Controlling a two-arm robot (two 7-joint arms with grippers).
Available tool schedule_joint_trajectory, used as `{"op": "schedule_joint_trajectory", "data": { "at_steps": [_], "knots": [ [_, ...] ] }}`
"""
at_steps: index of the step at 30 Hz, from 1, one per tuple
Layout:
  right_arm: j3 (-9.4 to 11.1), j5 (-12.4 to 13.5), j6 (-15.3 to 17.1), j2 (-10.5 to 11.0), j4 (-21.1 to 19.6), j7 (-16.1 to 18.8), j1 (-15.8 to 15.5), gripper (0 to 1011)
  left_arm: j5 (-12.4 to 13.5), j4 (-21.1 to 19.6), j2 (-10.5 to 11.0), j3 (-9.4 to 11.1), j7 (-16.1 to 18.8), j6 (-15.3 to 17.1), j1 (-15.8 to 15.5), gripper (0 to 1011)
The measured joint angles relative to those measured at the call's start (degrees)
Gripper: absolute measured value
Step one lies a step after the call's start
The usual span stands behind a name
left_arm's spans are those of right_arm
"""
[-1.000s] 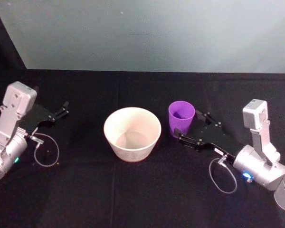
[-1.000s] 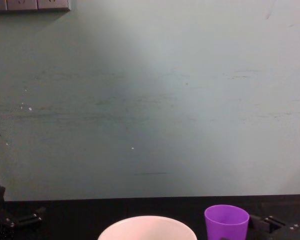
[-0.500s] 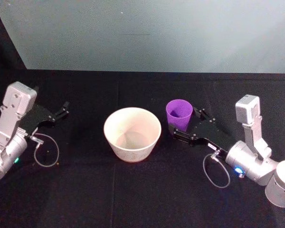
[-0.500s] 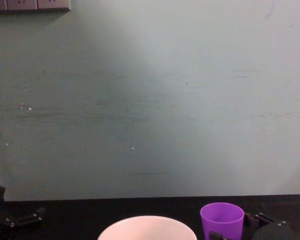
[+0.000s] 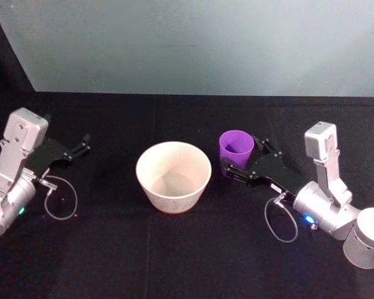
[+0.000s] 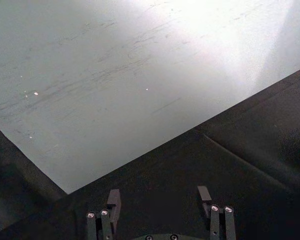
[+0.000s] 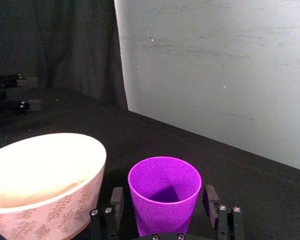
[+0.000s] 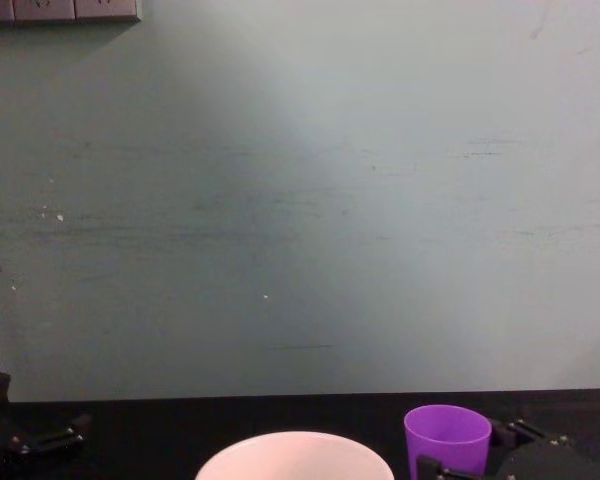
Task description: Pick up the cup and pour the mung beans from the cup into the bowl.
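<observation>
Purple plastic marks the cup point(image 5: 237, 148), which stands upright on the black worktop point(image 5: 174, 255), just beside the bowl point(image 5: 174, 196) on its right. My right fingers point(image 7: 116, 199) are open, one on each side of the cup's lower wall. They are close to it, but I cannot confirm firm contact. Hazards from this position are as follows. Closing off-centre would bring one finger onto the smooth tapered wall first and could push the cup over or against the bowl. A grip this low could let the cup pivot between the fingers when tilted. Excess force could deform the wall. The bowl's nearness leaves little room for a sideways swing. Inside the cup I see purple wall and shadow, and I cannot make out beans. Pose: my right arm reaches in low from the right, wrist roughly level, fingers pointing forward and toward the bowl. My left fingers point(image 6: 113, 201) are open and empty, parked well left of the bowl.
</observation>
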Motion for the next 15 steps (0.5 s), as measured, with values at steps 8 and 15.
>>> {"op": "schedule_joint_trajectory", "data": {
  "at_steps": [8,15],
  "knots": [
    [0.8,-0.5,-0.3,-1.1,1.1,0.5,0.4,1010,0.0,0.0,0.0,0.0,0.0,0.0,0.0,1000],
    [1.4,-0.8,-0.4,-1.9,1.7,1.3,0.6,1010,0.0,0.0,0.0,0.0,0.0,0.0,0.0,1000]
  ]
}}
